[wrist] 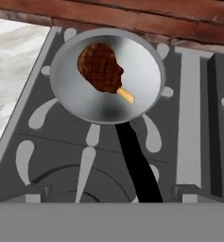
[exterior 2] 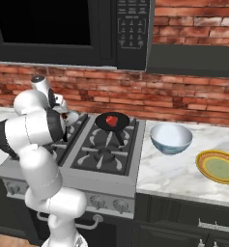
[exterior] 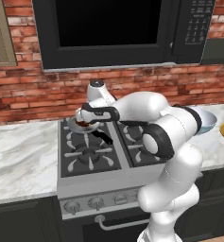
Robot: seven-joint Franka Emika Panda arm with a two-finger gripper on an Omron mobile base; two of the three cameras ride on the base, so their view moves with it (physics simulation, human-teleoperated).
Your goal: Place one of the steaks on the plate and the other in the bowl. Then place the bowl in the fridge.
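So my end effector (exterior: 85, 124) hangs right over the dark brown steak (wrist: 100, 67), lying in the silver pan (wrist: 146, 71) below. Can't tell if its fingers are spread. I'd drop straight down, pinch the meat's middle, skip the bone.

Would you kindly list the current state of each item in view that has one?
Brown steak: lying in the silver pan on the stove's rear left burner.
Red steak: lying in the black pan on the rear right burner.
Bowl: upright, empty, on the counter.
Plate: empty, on the counter.
End effector: above the silver pan, jaws not discernible.
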